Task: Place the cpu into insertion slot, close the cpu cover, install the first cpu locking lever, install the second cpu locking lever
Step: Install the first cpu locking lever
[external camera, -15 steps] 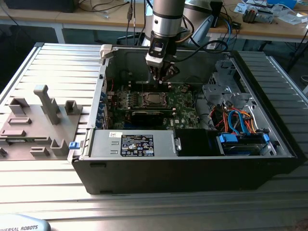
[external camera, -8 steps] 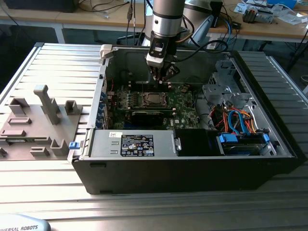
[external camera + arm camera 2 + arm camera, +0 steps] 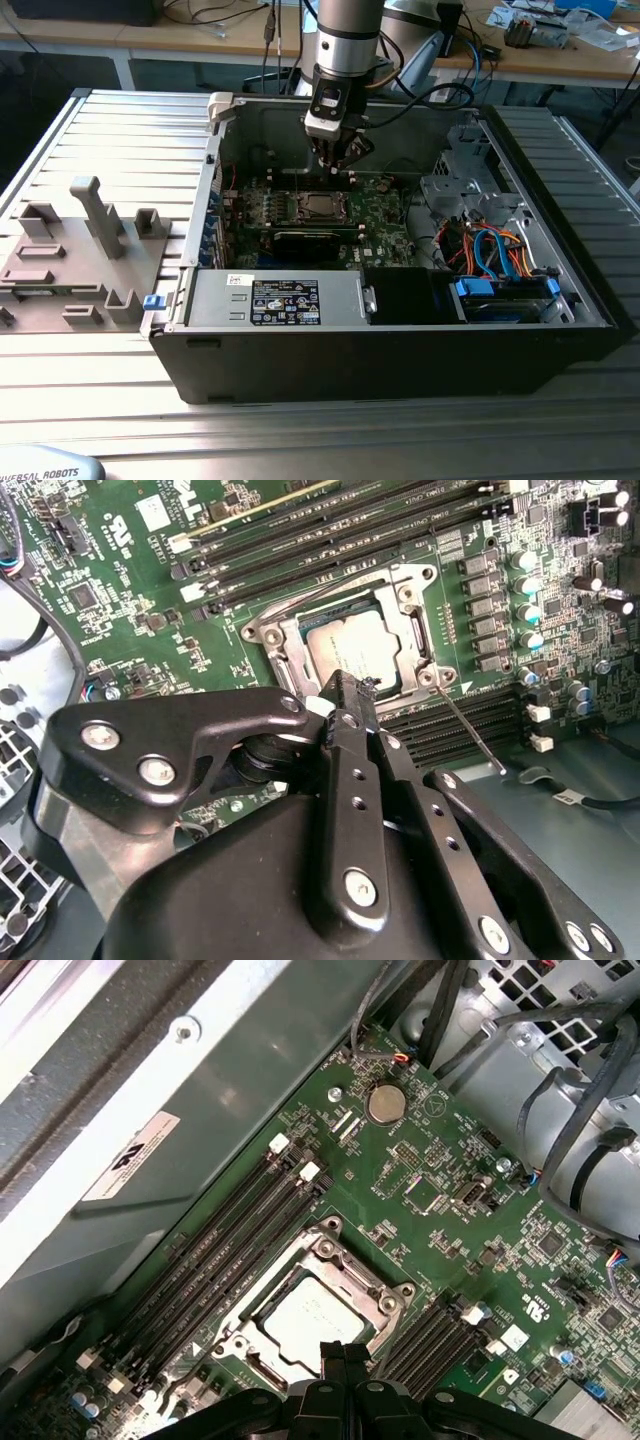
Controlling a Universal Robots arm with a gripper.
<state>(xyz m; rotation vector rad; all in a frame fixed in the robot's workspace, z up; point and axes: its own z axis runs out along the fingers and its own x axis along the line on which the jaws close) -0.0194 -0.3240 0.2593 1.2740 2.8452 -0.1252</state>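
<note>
Cpu sat under the lowered cpu cover. Your gripper hung close over its edge, fingers pressed together on nothing.

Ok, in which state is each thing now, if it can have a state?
cpu: seated in the insertion slot.
cpu cover: closed down over the cpu.
locking lever: sticks out past the slot's corner, seemingly unlatched.
gripper: shut, holding nothing, near the cpu cover's edge.
computer case: side open.
</note>
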